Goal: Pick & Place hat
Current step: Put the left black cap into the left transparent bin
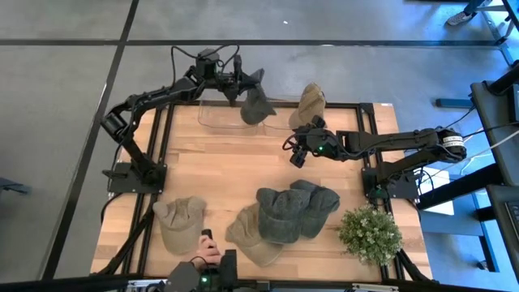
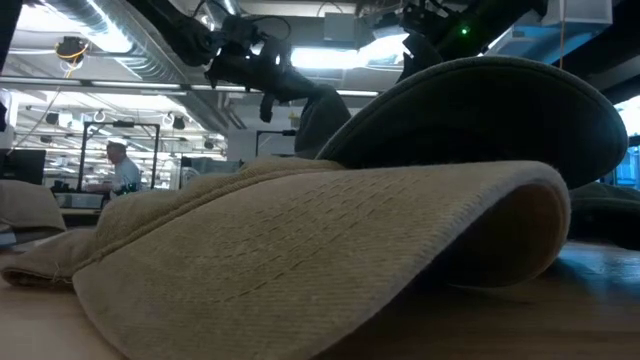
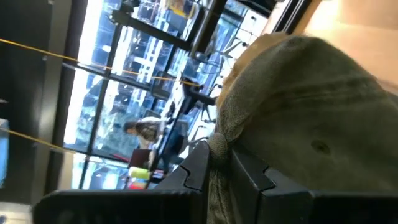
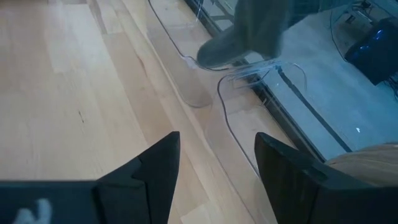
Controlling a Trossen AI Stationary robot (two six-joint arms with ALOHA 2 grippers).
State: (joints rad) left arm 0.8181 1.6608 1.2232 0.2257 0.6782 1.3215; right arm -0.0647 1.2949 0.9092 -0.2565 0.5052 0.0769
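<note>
Your left gripper [image 1: 241, 88] clamps grey hat [image 1: 256, 104] over bin [image 1: 212, 115]; 1 tan hat [image 1: 309, 104] there, 4 left. Right gripper [image 1: 297, 151] open nr bin.

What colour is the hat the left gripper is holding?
Grey-green hat, shown best in the high view, in the left gripper.

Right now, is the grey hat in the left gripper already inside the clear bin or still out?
Out: grey hat hangs from the shut left gripper above the clear bin.

An open robotics lab or workshop. Exposed ceiling ducts [image 2: 110, 45] and strip lights [image 2: 330, 58] run overhead; a person [image 2: 120, 168] sits at distant workbenches. The wooden table [image 1: 235, 162] stands on grey concrete floor [image 1: 57, 122].
</note>
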